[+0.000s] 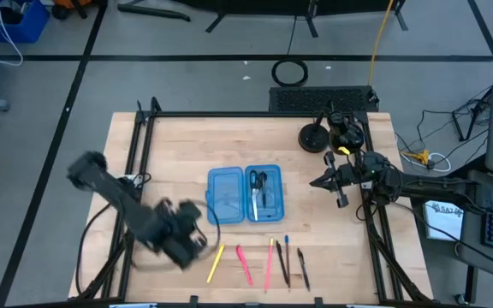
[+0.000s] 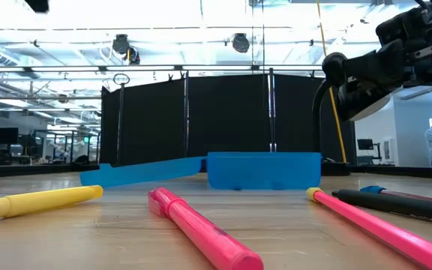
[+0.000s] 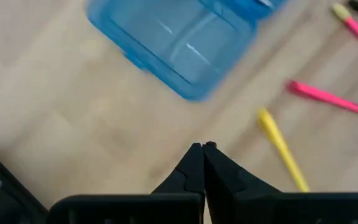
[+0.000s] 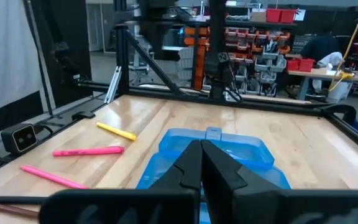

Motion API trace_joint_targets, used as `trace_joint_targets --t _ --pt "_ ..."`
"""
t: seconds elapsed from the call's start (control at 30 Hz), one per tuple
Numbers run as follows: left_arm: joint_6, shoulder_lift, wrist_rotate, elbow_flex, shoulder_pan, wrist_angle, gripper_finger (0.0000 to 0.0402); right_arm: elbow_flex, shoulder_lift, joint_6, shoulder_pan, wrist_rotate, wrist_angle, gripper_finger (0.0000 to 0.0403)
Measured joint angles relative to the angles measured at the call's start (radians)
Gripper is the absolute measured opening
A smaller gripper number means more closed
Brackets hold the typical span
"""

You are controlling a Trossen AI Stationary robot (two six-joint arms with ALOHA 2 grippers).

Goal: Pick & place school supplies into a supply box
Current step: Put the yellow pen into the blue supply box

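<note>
You've got the supply box [image 1: 245,194] lying open at centre frame in the high view, both halves flat, hinge running down the middle. The right half already holds the scissors [image 1: 258,190]; left half looks bare, so there's room for long items there.

Rest of the supplies sit in a row just below the box, lower centre of frame: yellow pen [image 1: 216,262], pink pen [image 1: 244,264], a second pink one w/ yellow tip [image 1: 270,263], then three dark pens/pencils [image 1: 292,265] on the right end. All loose on the table [image 1: 169,145], none touching the box.

Left gripper [image 1: 202,239] is at lower left of centre, between the box and the yellow pen, fingers pressed together w/ nothing between them. Its wrist cam shows the tips over bare wood, yellow pen close by. Probably the next target, but you'd need to spread the fingers first.

Right gripper [image 1: 317,181] hovers right of the box, fingers also pressed together, empty, pointed at the box. It seems parked clear so the left arm has the row to itself.
</note>
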Motion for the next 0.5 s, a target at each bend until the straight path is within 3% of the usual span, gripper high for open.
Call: trace_joint_targets --t 0.2,0.5 --pt "-0.187 0.237 -0.019 0.23 -0.054 -0.025 0.0028 0.0 0.0 0.044 0.0 0.0 0.04 0.0" --pt "-0.222 0.446 0.055 0.29 -0.065 0.002 0.013 -0.001 0.0 0.067 0.0 0.001 0.048 0.0"
